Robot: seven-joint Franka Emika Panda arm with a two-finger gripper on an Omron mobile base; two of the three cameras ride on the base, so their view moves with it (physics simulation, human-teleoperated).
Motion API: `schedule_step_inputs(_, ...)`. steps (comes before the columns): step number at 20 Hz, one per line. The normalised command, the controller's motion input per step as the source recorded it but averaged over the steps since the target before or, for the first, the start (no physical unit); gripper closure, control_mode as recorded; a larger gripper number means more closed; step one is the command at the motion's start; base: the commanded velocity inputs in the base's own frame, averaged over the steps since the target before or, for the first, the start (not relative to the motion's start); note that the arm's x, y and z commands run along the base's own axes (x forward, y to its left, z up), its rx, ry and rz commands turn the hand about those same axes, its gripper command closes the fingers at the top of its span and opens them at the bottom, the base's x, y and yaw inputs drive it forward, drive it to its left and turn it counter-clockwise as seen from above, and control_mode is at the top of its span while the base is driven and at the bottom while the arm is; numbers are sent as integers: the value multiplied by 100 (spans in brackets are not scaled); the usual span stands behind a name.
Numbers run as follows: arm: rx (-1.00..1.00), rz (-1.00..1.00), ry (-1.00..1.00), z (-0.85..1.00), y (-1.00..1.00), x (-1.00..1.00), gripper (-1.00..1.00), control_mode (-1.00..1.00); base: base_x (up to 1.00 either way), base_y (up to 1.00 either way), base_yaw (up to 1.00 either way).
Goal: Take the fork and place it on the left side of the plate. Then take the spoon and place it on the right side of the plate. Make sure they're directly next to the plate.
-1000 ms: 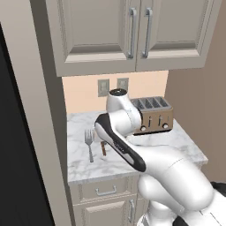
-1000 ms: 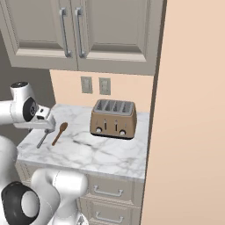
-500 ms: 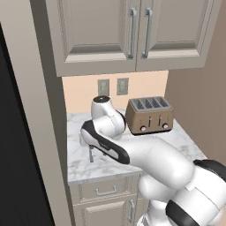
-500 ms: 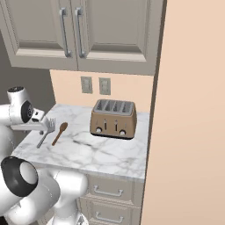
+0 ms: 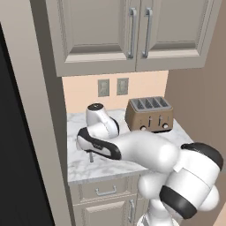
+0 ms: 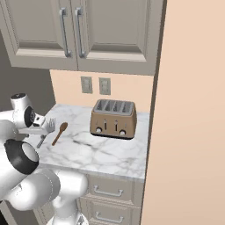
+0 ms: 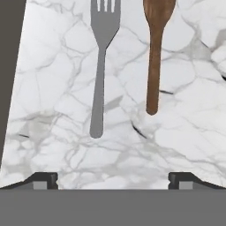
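Observation:
The grey metal fork [image 7: 100, 66] lies flat on the marble counter, its tines pointing away from the hand. The brown wooden spoon [image 7: 154, 53] lies parallel to it, just to its right and not touching it. My gripper [image 7: 113, 181] hangs above the counter just short of both handle ends. It is open, with the fingertips [image 7: 42, 180] wide apart and nothing between them. From the right base view, the fork [image 6: 45, 132] and spoon [image 6: 59, 133] sit at the counter's left end, with my hand over the fork. The plate is out of view.
A brown four-slot toaster [image 6: 113, 118] stands at the back of the counter [image 6: 101, 154], right of the cutlery. The counter's left edge [image 7: 9, 66] runs close beside the fork. Upper cabinets [image 5: 132, 31] hang overhead, drawers [image 6: 107, 193] sit below, and a tall wall [image 6: 189, 110] closes the right side.
The arm has swung left along the counter and lowered, bringing the hand over the fork and spoon at the left end. Fork, spoon and toaster have stayed put.

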Motion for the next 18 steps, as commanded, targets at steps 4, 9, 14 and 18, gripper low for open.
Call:
schedule_step_inputs(4, 0, -7, 0, -35, 2, 23, -100, -100, 0, 0, 0)
schedule_step_inputs(9, 0, -6, 0, -27, 5, 25, -100, -100, 0, 0, 0)
schedule_step_inputs(14, 0, -5, 0, -19, 17, 25, -100, -100, 0, 0, 0)
schedule_step_inputs(18, 0, -3, 0, -21, 14, 22, -100, -100, 0, 0, 0)
